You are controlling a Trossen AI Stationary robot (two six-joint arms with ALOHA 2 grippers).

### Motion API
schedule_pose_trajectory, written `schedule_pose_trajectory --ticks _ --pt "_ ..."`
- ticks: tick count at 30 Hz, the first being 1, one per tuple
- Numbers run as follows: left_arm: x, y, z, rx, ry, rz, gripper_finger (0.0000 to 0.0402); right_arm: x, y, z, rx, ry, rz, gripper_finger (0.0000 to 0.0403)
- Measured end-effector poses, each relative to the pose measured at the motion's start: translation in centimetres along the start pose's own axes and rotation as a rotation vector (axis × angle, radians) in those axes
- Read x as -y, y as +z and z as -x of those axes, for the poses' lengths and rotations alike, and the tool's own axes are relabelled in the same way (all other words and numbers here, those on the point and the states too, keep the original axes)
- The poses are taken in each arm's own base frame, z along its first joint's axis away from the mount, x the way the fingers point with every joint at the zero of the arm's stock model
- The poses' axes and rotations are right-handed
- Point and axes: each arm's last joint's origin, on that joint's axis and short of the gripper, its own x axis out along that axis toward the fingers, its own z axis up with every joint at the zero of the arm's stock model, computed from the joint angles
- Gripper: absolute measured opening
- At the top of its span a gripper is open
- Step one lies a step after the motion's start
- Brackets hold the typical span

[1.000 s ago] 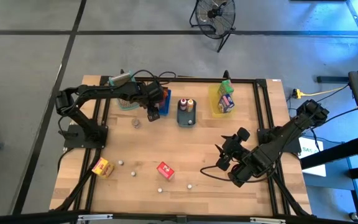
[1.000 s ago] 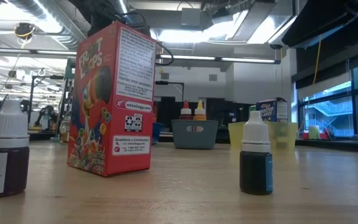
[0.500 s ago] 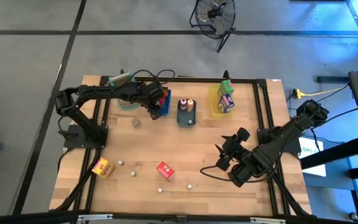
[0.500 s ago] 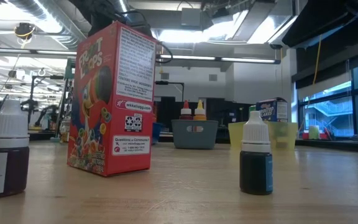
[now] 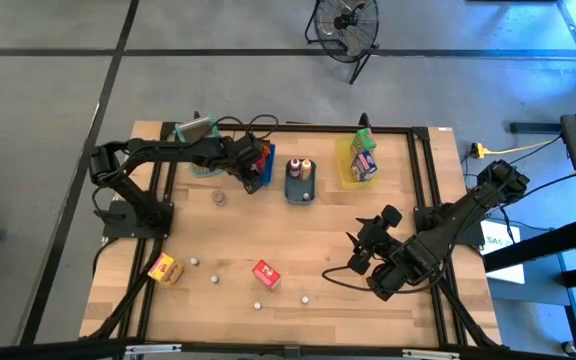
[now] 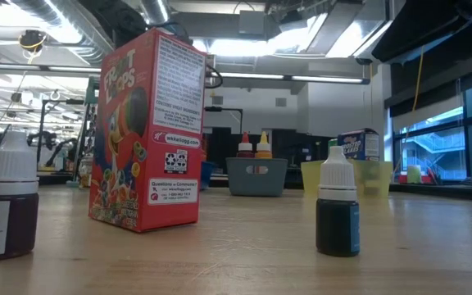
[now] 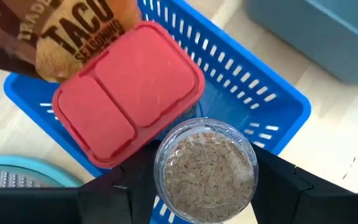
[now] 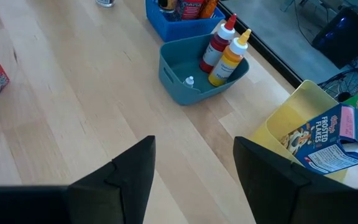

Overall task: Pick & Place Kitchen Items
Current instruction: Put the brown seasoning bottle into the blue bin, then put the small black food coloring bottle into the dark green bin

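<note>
My left gripper (image 5: pixel 249 176) (image 7: pixel 205 186) is at the near end of the blue tray (image 5: pixel 264 163) (image 7: pixel 253 81), shut on a clear jar of brown grains (image 7: pixel 205 169). In the tray lie a red-lidded box (image 7: pixel 129 99) and a brown taco packet (image 7: pixel 79 31). My right gripper (image 5: pixel 364 248) (image 8: pixel 194 180) waits open over bare wood at the table's right. A red carton (image 5: pixel 266 273) (image 6: pixel 150 135), a yellow-orange carton (image 5: pixel 165 268), a small jar (image 5: pixel 218 197) and several white-capped bottles (image 6: pixel 338 209) stand on the table. My left gripper pinches the clear jar by its round wall (image 7: pixel 166 180) between its two fingers (image 7: pixel 114 193), one on each side. The wrist view looks along the jar at one round end. The jar is lifted clear, over the blue tray's near end.
The grey tray (image 5: pixel 300 187) (image 8: pixel 179 87) holds red and yellow squeeze bottles and a tiny bottle. The yellow tray (image 5: pixel 351 165) (image 8: pixel 278 134) holds a Frosted Flakes carton and a green one. A teal mesh basket (image 5: pixel 203 166) sits left of the blue tray. Bare wood lies mid-table.
My left gripper, still shut on the jar, has dipped a little lower and turned a little. Nothing else has moved.
</note>
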Motion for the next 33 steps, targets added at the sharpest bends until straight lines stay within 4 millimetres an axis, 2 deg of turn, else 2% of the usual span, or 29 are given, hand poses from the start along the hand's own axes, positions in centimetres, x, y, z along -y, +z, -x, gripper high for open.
schedule_pose_trajectory --ticks 33 --pt "-0.25 -0.43 0.0 -0.036 0.066 0.01 0.0215 0.0 0.0 0.0 0.001 0.0 -0.001 0.0218"
